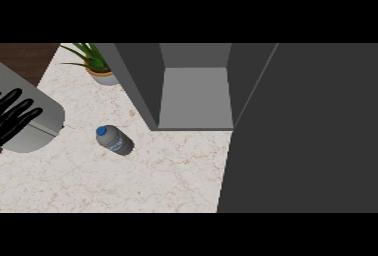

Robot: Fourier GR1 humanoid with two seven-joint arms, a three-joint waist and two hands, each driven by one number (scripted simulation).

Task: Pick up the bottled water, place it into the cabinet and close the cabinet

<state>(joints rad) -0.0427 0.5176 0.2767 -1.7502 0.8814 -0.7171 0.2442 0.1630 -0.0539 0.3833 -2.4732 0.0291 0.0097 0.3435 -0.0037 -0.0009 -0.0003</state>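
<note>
Left hand (pixel 16 112) at frame left, fingers straight, holding nothing; we should approach the bottled water (pixel 114 140) (centre-left) from its side.

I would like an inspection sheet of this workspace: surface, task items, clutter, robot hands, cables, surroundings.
Surface: pale marble-pattern counter top, with a dark wooden area at the far left corner.
Task items: small clear plastic water bottle with blue cap on the counter, untouched; grey cabinet open, its large dark door swung out at the right.
Clutter: green potted plant in a pale pot left of the cabinet.
Robot hands: left robot hand open at the left edge, holding nothing; right robot hand not in view.
Cables: nothing seen.
Surroundings: nothing seen.
</note>
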